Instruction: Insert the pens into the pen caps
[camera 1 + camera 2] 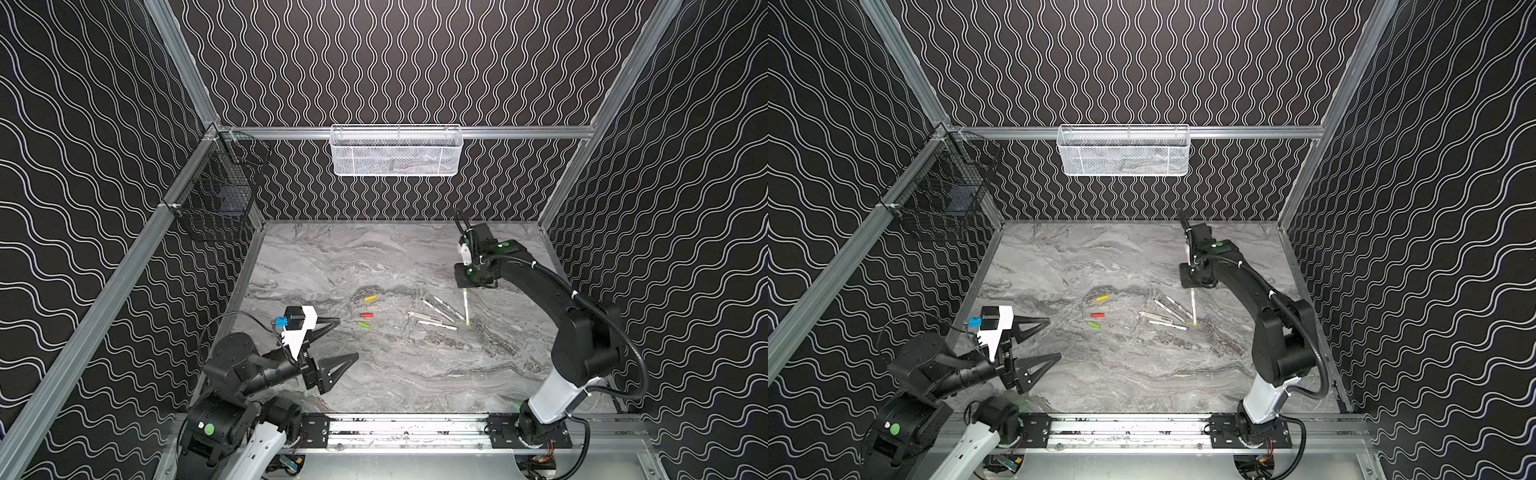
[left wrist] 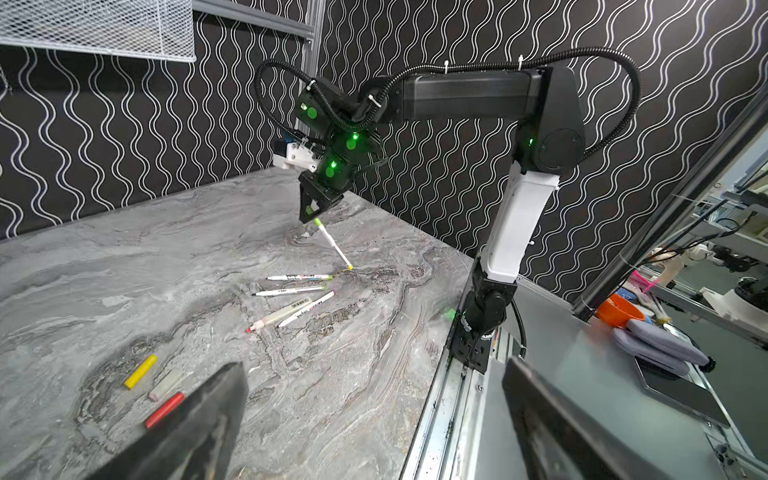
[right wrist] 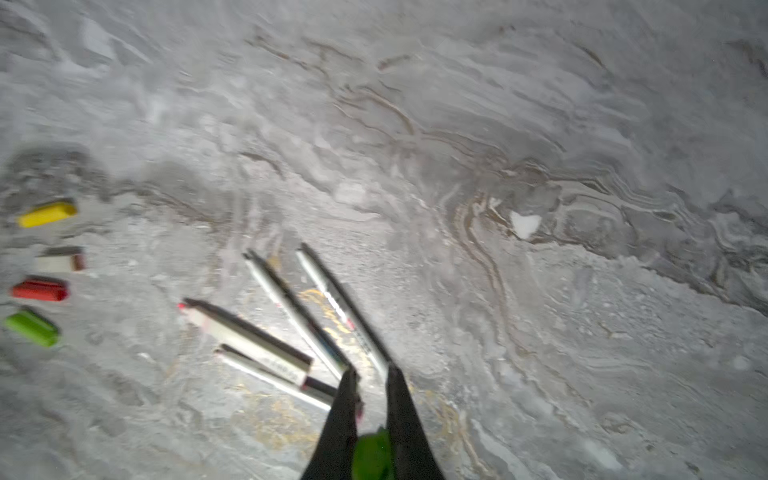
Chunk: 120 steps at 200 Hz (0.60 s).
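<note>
Several white pens [image 1: 436,318] lie fanned out right of the table's middle, also seen in the left wrist view [image 2: 299,291] and the right wrist view [image 3: 257,345]. My right gripper [image 1: 464,289] points down, shut on the green end [image 3: 372,453] of one more pen [image 2: 334,245], which slants with its lower tip above the table. Left of the pens lie a yellow cap [image 1: 370,298], a pale cap [image 1: 376,308], a red cap [image 1: 366,315] and a green cap [image 1: 364,324]. My left gripper [image 1: 348,337] is open and empty, just left of the caps.
A white mesh basket [image 1: 396,151] hangs on the back rail and a black wire basket [image 1: 220,195] on the left rail. The arm bases sit on a metal rail [image 1: 407,428] along the table's front edge. Patterned walls enclose three sides.
</note>
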Available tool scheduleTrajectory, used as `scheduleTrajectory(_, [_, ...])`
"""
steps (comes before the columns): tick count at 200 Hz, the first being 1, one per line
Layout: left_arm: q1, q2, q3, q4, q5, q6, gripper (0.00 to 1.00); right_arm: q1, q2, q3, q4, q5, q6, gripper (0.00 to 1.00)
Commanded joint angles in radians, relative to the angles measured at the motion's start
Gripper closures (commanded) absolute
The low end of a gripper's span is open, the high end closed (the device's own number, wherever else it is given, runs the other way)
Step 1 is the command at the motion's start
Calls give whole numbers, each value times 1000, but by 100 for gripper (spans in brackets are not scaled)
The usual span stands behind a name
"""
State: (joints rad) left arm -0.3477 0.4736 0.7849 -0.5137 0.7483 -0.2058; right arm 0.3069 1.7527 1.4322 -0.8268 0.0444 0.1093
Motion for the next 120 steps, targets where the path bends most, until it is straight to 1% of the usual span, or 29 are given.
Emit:
scheduleTrajectory(1, [0,-7,-4,19,-8,1,1,-68,28,-15,-56,70,-52,100])
scheduleTrajectory(20, [0,-18,-6,21,-10,-3,1,-138,49,-28,-48,102,-72,100])
scheduleTrajectory(38, [1,-7,-6,22,-6,0,1,-177,68,-23,-38,125,-72,100])
scheduleTrajectory(52, [0,5,-4,21,-2,2,1,-190,99,-6,-40,119,-74,94])
scheduleTrajectory(75, [0,-1,-5,20,-4,1,1,-199,139,10,-44,137,-75,90])
scheduleTrajectory(81, [1,-6,-4,20,-8,1,1,-201,171,8,-37,138,-76,89])
scheduleTrajectory(97, [0,-10,-4,20,-15,0,1,-209,197,6,-25,131,-76,81])
scheduleTrajectory(110, [0,-9,-5,18,-14,2,1,-212,209,6,-22,134,-76,79])
scheduleTrajectory(120, [0,-6,-4,18,-12,2,1,-213,209,3,-15,134,-77,74])
